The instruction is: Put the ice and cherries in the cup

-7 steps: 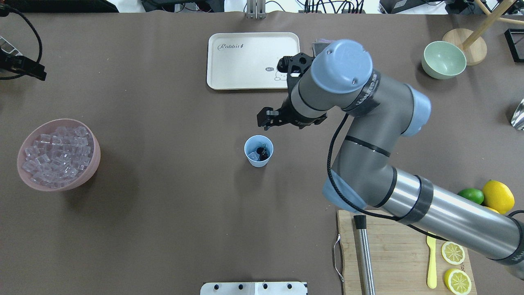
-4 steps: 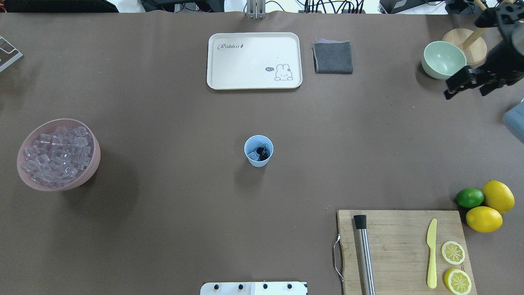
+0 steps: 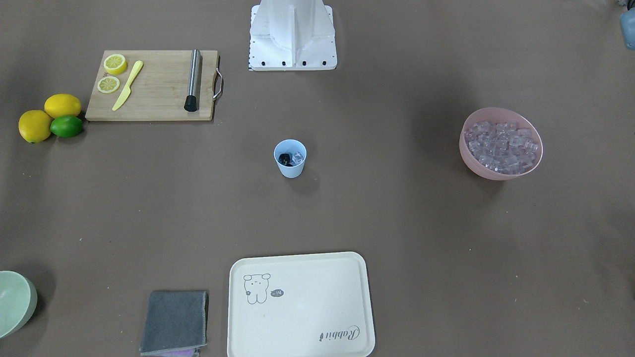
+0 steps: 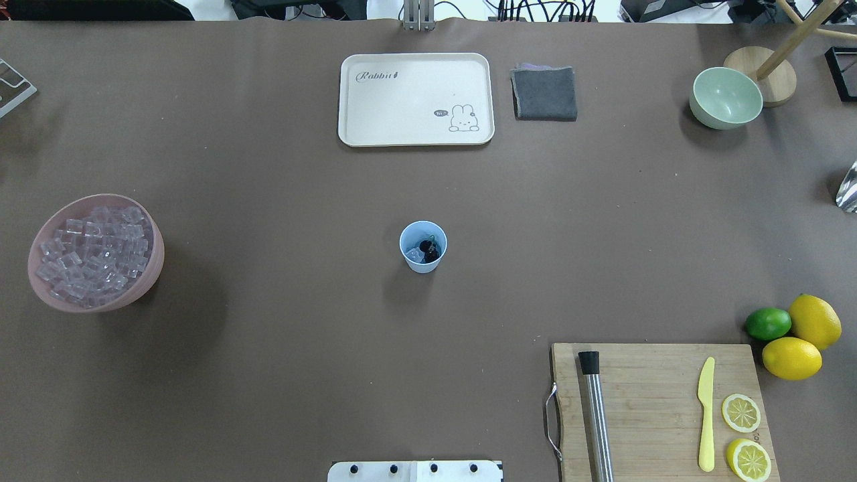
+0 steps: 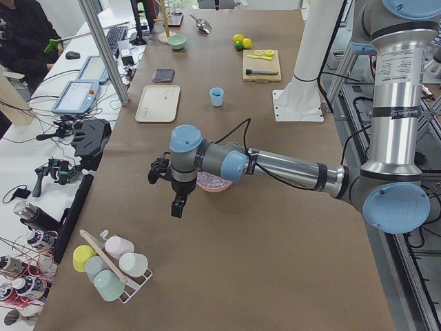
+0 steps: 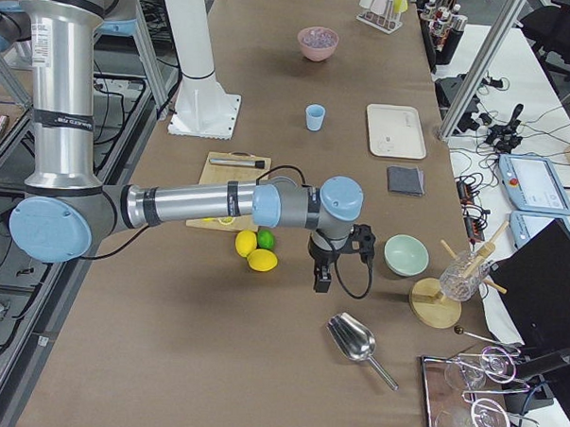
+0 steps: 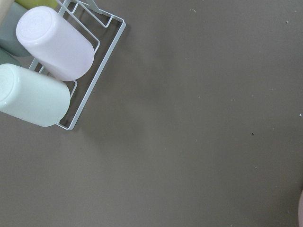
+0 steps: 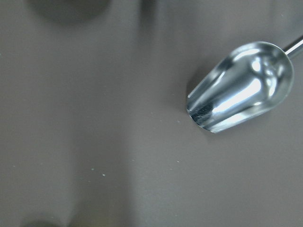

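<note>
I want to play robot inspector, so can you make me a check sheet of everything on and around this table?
Surface: brown table, flat, no spills seen.
Job's things: cup upright mid-table, holding cherries and ice; more ice fills the pink bowl.
Clutter: tray, cloth, green bowl, cutting board, lemons, lime, scoop; all apart from the cup.
Grippers: left tool and right tool hang above the table's opposite ends; open or shut cannot be told.
Cables: black cable loops by the right tool.
Surroundings: person at side bench.

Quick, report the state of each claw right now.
Left claw: cannot tell, it shows only in a side view.
Right claw: cannot tell, it shows only in a side view.
</note>
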Controlling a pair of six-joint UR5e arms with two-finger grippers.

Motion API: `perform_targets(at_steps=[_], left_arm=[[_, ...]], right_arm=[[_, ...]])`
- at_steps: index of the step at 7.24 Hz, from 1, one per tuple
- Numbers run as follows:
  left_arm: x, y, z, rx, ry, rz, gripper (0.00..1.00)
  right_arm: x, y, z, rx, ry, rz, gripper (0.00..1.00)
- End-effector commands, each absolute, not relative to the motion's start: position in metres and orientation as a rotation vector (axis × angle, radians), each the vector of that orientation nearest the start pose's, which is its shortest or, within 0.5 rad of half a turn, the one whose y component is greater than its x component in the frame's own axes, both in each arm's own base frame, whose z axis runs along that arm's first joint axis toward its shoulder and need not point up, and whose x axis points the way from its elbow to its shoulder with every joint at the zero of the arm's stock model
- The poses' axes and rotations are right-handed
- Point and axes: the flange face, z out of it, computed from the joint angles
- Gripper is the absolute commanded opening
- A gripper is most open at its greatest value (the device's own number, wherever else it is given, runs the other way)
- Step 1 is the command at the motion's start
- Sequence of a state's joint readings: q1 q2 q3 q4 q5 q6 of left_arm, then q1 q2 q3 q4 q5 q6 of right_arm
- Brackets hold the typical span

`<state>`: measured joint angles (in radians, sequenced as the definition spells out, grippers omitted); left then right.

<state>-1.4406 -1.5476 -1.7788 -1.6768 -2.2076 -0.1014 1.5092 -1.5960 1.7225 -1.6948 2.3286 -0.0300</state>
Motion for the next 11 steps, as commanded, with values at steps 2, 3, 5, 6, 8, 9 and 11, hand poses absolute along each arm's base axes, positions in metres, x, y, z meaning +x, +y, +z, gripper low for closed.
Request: perform_targets(at_steps=[2,3,5,6,8,9,11], left_arm=[[-0.018,-0.482,0.585,0.164,0.670,0.091,0.98],[-0.031,-0.475,0.589,0.159,0.703,0.064,0.98],[-0.046,-0.465,0.595,0.154,0.728,0.026,0.98],[-0.047,-0.466,0.597,0.150,0.726,0.025,0.98],[-0.046,-0.468,0.595,0.154,0.722,0.027,0.98],[-0.047,-0.468,0.595,0.156,0.722,0.026,0.98],[-0.047,-0.468,0.595,0.156,0.721,0.025,0.98]], right_arm=[[0.066,-0.461,0.646,-0.041,-0.758,-0.036,1.00],[0.066,-0.458,0.653,-0.054,-0.757,-0.031,1.00],[0.067,-0.457,0.657,-0.062,-0.757,-0.025,1.00],[0.073,-0.455,0.656,-0.055,-0.762,-0.012,1.00],[0.075,-0.455,0.653,-0.049,-0.762,-0.008,1.00],[0.075,-0.454,0.655,-0.052,-0.762,-0.006,1.00],[0.077,-0.450,0.655,-0.052,-0.764,-0.001,1.00]])
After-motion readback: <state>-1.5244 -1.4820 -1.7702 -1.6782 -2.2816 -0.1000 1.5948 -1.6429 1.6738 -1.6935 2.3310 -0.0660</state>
